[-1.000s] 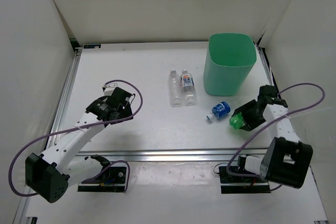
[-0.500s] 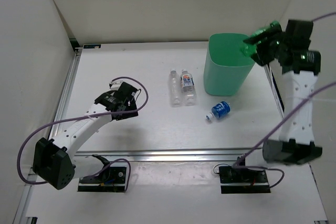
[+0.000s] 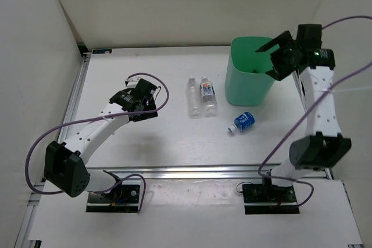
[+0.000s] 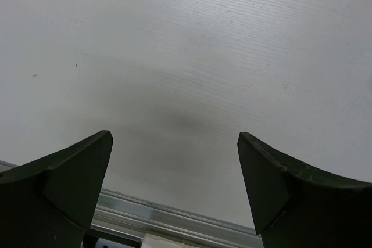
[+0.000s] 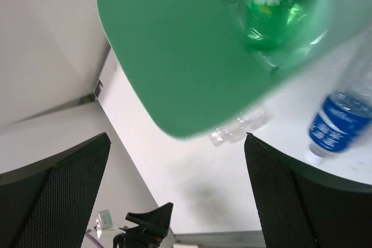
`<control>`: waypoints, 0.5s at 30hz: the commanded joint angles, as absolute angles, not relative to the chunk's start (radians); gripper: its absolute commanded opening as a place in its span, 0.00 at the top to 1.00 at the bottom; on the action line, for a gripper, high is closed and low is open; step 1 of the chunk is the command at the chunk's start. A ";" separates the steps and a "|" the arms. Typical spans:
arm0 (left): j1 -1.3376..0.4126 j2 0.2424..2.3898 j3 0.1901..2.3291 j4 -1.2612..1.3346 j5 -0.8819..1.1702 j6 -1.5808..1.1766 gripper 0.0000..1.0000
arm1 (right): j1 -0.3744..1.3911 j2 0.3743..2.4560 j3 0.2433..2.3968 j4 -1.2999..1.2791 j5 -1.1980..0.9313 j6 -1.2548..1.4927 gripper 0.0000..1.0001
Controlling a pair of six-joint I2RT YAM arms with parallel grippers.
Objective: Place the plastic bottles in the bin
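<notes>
White tabletop, pale walls on three sides, nothing fancy. Near-left first: left gripper (image 3: 145,92) hanging over bare table, fingers spread wide, nothing between them in the wrist view. Further in, right of centre: blue-labelled bottle (image 3: 243,122) with the white cap, flat on its side, just on the near side of the bin (image 3: 251,79). Bit farther and more toward the middle: plain clear bottle (image 3: 192,97) and clear one with the blue-white label (image 3: 207,96), lying side by side, touching or as good as, can't tell which. Far right: right gripper (image 3: 271,56) up over the bin's rim, claw wide apart and empty, with the green bottle (image 5: 273,4) showing down inside the bin in the right wrist view. So one in, three to go, by the look of it. Worries from here: round bottles lying on their sides, so liable to roll away under an off-centre pinch. Blue one close enough to the bin wall to get that tall, light-looking bin shoved or tipped by a sloppy reach. Clear pair packed tight enough to send one skittering while grabbing the other, and see-through too, so probably easy to misjudge. Also a fair chance of clipping the rim on lowering the right arm. Plus a possible clash with both arms heading for the middle at once.
</notes>
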State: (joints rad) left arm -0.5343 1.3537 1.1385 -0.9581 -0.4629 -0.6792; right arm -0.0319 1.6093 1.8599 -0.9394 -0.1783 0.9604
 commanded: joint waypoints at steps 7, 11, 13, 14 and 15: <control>-0.540 1.371 1.157 -0.954 -0.474 -0.676 0.00 | -0.218 1.148 1.358 -0.900 -0.159 0.937 0.00; -0.540 1.393 1.157 -0.943 -0.465 -0.676 0.00 | -0.247 1.068 1.071 -0.861 -0.245 0.946 0.00; -0.540 1.393 1.157 -0.943 -0.465 -0.676 0.00 | -0.233 1.049 0.947 -0.830 -0.256 0.934 0.00; -0.540 1.393 1.157 -0.943 -0.465 -0.676 0.00 | -0.233 1.049 0.915 -0.816 -0.256 0.934 0.00; -0.540 1.393 1.157 -0.943 -0.465 -0.676 0.00 | -0.233 1.049 0.885 -0.780 -0.271 0.922 0.00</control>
